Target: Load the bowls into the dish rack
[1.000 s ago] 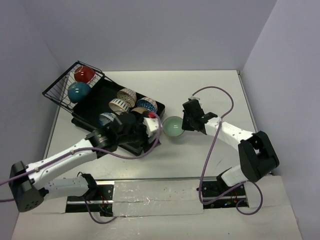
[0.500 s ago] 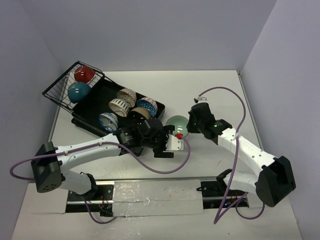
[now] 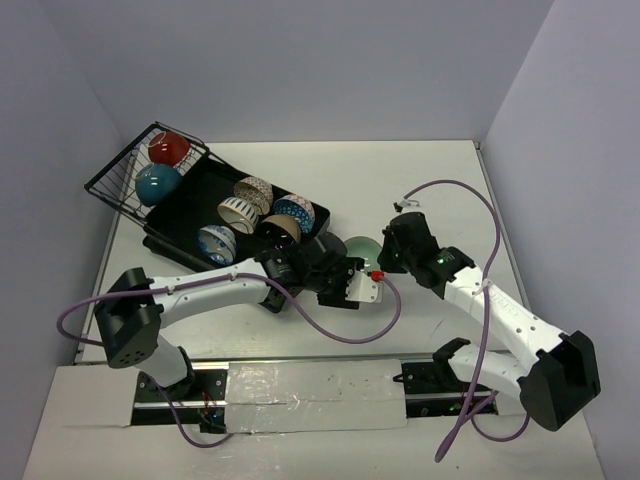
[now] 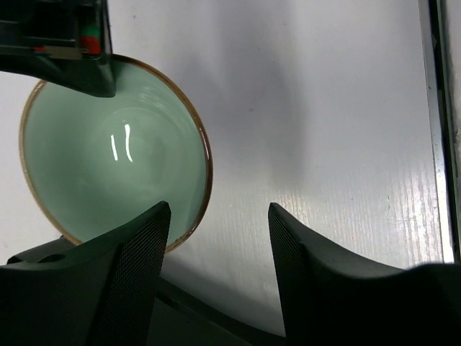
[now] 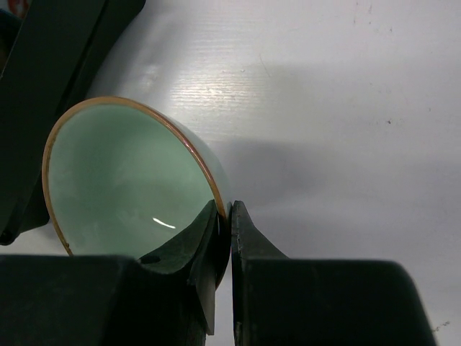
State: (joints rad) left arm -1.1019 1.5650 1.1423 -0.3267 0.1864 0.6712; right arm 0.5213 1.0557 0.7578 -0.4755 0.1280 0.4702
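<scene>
A mint green bowl with a brown rim is tilted on its side just above the table, right of the dish rack. My right gripper is shut on its rim; in the right wrist view its jaws pinch the bowl wall. My left gripper is open beside the bowl; in the left wrist view one finger overlaps the edge of the bowl and the gap is over bare table. The rack holds red, teal and several patterned bowls.
A black wire basket stands at the rack's far left end. Purple cables loop from both arms over the table. Grey walls close in the back and sides. A metal rail runs along the table's near edge.
My left arm has swung right from over the rack to the mint bowl. My right gripper has tipped the bowl up and shifted slightly right and nearer.
</scene>
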